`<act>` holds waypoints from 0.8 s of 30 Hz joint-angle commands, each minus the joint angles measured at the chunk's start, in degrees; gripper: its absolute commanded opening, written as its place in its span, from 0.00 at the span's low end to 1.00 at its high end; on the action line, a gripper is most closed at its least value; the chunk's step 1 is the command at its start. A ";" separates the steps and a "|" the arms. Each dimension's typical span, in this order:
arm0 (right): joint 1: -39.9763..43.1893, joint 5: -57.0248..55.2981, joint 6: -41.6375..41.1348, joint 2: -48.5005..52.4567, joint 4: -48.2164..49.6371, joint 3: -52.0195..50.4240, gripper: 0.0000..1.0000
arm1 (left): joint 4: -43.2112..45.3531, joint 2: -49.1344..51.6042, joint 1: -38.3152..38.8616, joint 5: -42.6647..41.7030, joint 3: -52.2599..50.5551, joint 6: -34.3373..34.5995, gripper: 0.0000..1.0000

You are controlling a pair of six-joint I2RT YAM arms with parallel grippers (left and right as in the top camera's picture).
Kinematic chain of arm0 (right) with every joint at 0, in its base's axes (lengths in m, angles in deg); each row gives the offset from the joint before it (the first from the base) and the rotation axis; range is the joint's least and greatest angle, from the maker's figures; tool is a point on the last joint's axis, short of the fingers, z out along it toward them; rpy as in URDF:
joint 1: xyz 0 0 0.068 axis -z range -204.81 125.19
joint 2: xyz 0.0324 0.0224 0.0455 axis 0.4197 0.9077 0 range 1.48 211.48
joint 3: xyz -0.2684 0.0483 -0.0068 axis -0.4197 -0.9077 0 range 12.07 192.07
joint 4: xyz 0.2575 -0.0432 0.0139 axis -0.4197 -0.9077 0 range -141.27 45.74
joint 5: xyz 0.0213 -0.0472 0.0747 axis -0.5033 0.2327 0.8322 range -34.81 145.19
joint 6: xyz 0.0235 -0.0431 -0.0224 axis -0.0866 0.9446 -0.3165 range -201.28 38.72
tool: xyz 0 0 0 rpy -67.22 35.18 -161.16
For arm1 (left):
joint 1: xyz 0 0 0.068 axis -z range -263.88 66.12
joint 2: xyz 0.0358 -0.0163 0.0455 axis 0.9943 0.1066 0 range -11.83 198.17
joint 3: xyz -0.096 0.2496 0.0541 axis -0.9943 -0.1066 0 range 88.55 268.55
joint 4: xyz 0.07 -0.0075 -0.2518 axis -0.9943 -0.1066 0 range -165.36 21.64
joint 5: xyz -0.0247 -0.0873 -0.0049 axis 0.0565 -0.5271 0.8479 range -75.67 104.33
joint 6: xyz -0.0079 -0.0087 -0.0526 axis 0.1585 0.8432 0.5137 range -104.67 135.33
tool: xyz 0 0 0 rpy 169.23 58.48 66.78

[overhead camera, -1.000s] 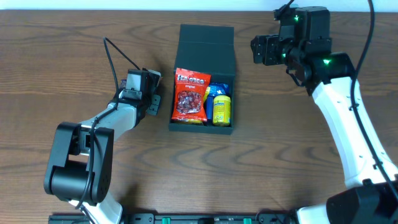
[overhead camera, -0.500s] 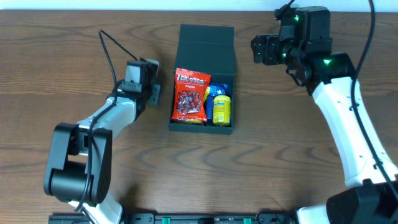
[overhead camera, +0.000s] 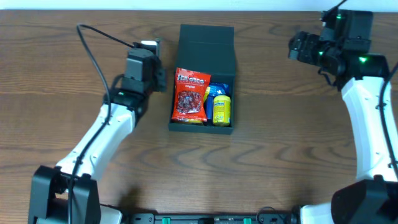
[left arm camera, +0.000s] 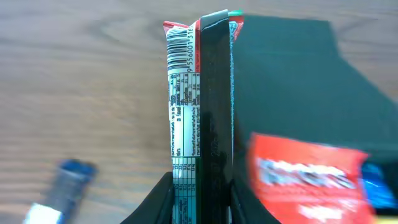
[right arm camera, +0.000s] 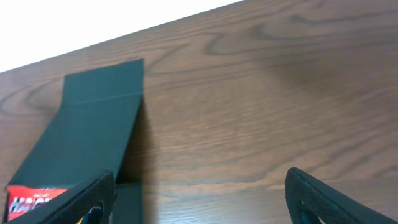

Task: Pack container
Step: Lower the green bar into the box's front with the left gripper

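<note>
The dark green container (overhead camera: 204, 126) stands open at mid-table, its flap lid (overhead camera: 206, 38) laid back. Inside lie a red snack packet (overhead camera: 190, 95) and a blue-and-yellow packet (overhead camera: 219, 106). My left gripper (overhead camera: 148, 61) hovers just left of the container. It is shut on a thin packet (left arm camera: 184, 112) seen edge-on, with a barcode and white label; the container (left arm camera: 286, 74) and red packet (left arm camera: 305, 175) lie to its right. My right gripper (overhead camera: 301, 48) is open and empty to the right of the container. In the right wrist view its jaws (right arm camera: 211, 205) gape over bare wood, the lid (right arm camera: 93, 124) at left.
A blurred blue thing (left arm camera: 68, 183) shows at the lower left of the left wrist view. The table's far edge (right arm camera: 186, 18) meets a white wall behind the container. Wood table (overhead camera: 280, 155) surrounds the container.
My left arm has risen and moved toward the back along the container's left side, still holding the packet. My right arm has swung right, away from the container.
</note>
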 commanded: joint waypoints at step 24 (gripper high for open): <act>5.16 -0.20 1.46 -0.28 -2.43 0.11 0.91 | -2.43 5.22 24.98 -0.46 1.14 24.44 0.08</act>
